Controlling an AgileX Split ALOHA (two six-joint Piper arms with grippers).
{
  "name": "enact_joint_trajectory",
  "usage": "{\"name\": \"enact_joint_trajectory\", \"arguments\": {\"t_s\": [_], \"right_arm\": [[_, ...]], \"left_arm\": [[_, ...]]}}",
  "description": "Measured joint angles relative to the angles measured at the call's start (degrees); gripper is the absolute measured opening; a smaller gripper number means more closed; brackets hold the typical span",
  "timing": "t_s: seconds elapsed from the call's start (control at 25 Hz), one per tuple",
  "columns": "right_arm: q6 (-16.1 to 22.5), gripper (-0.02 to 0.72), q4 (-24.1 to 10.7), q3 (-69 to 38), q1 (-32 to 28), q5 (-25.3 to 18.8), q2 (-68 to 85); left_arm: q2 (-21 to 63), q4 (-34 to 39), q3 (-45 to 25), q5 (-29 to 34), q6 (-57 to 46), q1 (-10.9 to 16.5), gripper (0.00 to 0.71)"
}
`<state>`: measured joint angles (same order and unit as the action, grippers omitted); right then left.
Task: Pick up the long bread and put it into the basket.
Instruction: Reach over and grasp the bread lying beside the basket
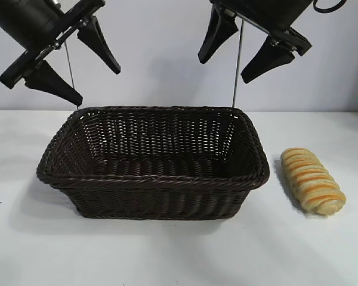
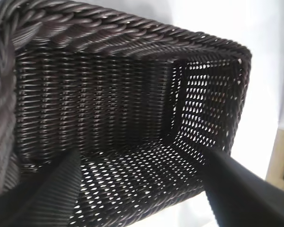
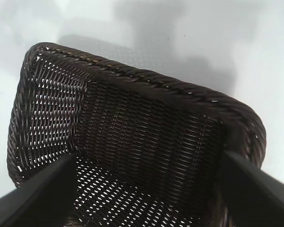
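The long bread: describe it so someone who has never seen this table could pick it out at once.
Start at the basket, the big dark brown wicker one mid-table in the exterior view. On the white table just off its right end lies the long bread. It is the only golden-yellow thing there, an oblong loaf with orange-brown crosswise ridges.

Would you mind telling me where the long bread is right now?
In the exterior view, the long bread lies on the white table, just right of the basket and apart from it.
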<state>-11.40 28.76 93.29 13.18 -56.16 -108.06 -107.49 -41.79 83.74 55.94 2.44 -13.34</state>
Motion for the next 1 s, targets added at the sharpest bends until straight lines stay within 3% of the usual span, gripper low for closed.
{"name": "enact_joint_trajectory", "arguments": {"t_s": [0.32,0.64,1.0], "right_arm": [[0.66,0.591,0.00,0.00,0.00,-0.27,0.00],[0.85,0.591,-0.21,0.00,-3.33,-4.57,0.00],[0.93,0.591,-4.63,0.00,-10.27,-9.13,0.00]], "left_arm": [[0.00,0.17,0.00,-0.68,0.58,0.00,0.523],[0.00,0.17,0.00,-2.19,0.64,0.00,0.523],[0.00,0.17,0.00,-2.37,0.64,0.00,0.523]]}}
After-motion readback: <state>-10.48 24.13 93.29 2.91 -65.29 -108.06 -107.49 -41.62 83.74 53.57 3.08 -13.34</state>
